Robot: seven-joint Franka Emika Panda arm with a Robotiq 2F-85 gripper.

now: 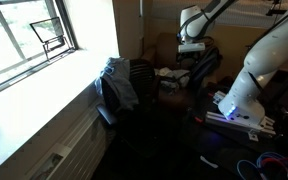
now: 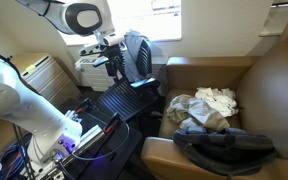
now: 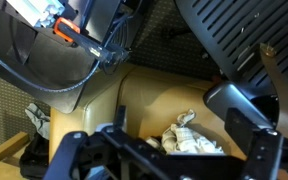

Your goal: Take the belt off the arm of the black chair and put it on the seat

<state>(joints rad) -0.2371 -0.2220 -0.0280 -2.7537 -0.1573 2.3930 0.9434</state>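
My pincer [image 3: 159, 150] is spread wide with nothing between its fingers, and it hovers close to the black chair [image 2: 124, 100]. In the wrist view a thin tan strip hangs beside the chair's ribbed panel. I judge this to be the belt [image 3: 273, 85], not yet grasped. The whole job remains: grip it, lift it clear, and lay it on the seat.

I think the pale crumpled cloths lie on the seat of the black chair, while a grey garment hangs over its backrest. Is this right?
Not quite. The pale crumpled cloths lie on the cushion of the brown armchair, not on the black chair; an exterior view shows this. The grey garment does hang over the black chair's backrest.
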